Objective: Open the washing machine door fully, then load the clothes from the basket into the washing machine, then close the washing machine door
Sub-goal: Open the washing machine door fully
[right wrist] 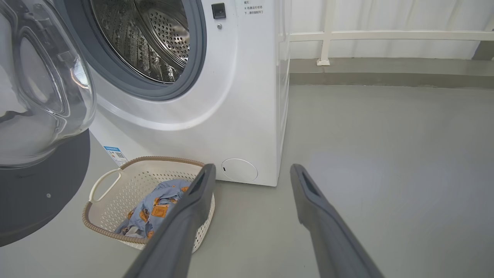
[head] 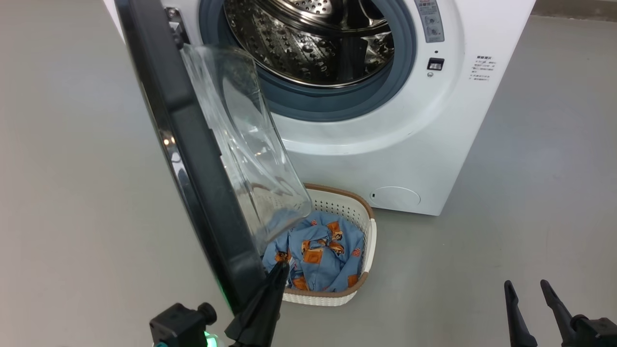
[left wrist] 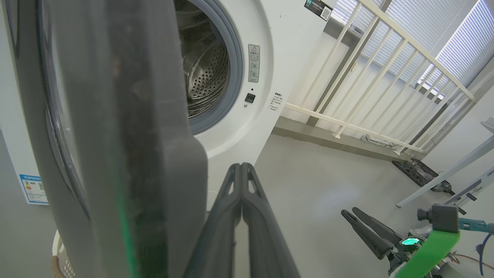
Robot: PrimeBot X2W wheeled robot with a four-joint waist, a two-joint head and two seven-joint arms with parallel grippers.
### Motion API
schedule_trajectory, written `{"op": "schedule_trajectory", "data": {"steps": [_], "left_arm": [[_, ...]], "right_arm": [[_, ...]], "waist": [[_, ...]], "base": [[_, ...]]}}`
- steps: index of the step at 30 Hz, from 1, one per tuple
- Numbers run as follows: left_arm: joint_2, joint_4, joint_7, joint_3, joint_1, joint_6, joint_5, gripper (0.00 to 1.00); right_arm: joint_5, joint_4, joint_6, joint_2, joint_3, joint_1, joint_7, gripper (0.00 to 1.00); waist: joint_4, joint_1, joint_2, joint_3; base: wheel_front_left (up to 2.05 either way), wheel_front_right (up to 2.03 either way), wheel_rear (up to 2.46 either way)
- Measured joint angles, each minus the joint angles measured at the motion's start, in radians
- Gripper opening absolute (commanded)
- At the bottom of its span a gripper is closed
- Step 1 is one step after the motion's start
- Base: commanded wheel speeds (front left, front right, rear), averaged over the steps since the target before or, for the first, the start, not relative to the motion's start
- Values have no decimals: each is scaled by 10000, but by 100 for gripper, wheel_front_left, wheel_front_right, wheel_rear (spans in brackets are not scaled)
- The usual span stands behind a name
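Note:
The white washing machine (head: 409, 144) stands with its steel drum (head: 313, 43) exposed. Its black washing machine door (head: 193, 159) swings out toward me, nearly edge-on, with the clear glass bowl (head: 241, 144) facing right. Below it, the cream basket (head: 368, 231) sits on the floor holding the light blue clothes (head: 318, 250). My left gripper (head: 281, 268) is shut and empty, its tip right beside the door's lower inner edge; the door (left wrist: 115, 135) looms left of the left gripper (left wrist: 241, 166). My right gripper (head: 526, 285) is open and empty, over bare floor to the basket's right; the right gripper (right wrist: 252, 170) points forward, past the basket's right side.
Grey floor (head: 530, 193) spreads to the machine's right and left. A white railing (left wrist: 386, 58) with blinds behind it runs along a low kerb beyond the machine. A dark flat object (left wrist: 417, 173) lies by the kerb.

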Motion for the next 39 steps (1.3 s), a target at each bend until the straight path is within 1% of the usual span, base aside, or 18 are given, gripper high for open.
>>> {"op": "schedule_trajectory", "data": {"steps": [4, 7, 11, 23, 26, 30, 39], "left_arm": [[6, 75, 75, 12, 1, 25, -4, 0], [-4, 115, 71, 52, 3, 180, -4, 0], [-61, 125, 58, 52, 35, 357, -8, 0], [-161, 123, -31, 63, 40, 545, -52, 0], [-201, 130, -35, 86, 40, 568, -81, 0], [-226, 163, -119, 167, 40, 715, -81, 0], [-228, 464, -518, 819, 39, 1058, -215, 0]], "right_arm": [[0, 2, 0, 0, -96, 0, 0, 100], [0, 4, 0, 12, -100, 0, 0, 100], [0, 6, 0, 38, -127, 1, 0, 100], [0, 15, 0, 77, -144, 1, 0, 100], [0, 40, 0, 84, -136, 1, 0, 100], [0, 65, 0, 86, -132, 1, 0, 100], [0, 81, 0, 82, -88, 2, 0, 100]], "waist": [[74, 1, 0, 24], [134, 0, 0, 12], [304, 0, 0, 4], [950, 0, 0, 21], [1170, 0, 0, 35], [1489, 0, 0, 49], [2232, 0, 0, 115]], "base": [[0, 0, 0], [0, 0, 0], [0, 0, 0], [0, 0, 0], [0, 0, 0], [0, 0, 0], [0, 0, 0]]}}
